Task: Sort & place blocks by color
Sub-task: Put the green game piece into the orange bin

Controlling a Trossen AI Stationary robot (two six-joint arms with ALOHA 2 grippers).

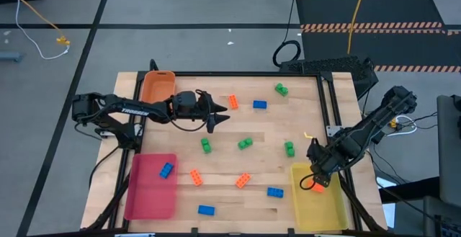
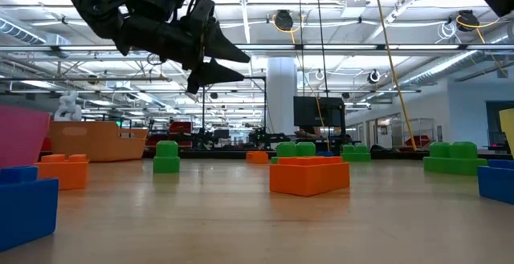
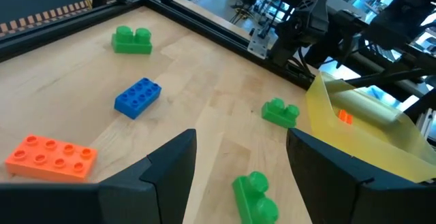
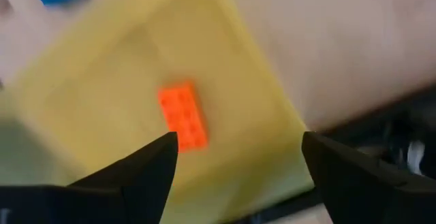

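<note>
Green, blue and orange blocks lie scattered on the wooden table [image 1: 238,161]. One orange block [image 4: 182,115] is inside the yellow tray [image 1: 325,212] at the near right. My right gripper [image 1: 315,176] hangs open over that block, pointing down, its fingers apart from it. A blue block [image 1: 166,169] lies in the pink tray [image 1: 148,194] at the near left. My left gripper [image 1: 220,119] hovers open above the table's far middle with nothing between its fingers. An orange block [image 1: 233,101] and a blue block [image 1: 259,104] lie just beyond it.
An orange tray [image 1: 157,86] stands at the far left corner. Green blocks [image 1: 245,143] lie mid-table and another [image 1: 281,89] lies at the far right. Orange blocks [image 1: 243,181] and blue blocks [image 1: 274,191] lie toward the near edge. A dark frame [image 1: 330,100] borders the table.
</note>
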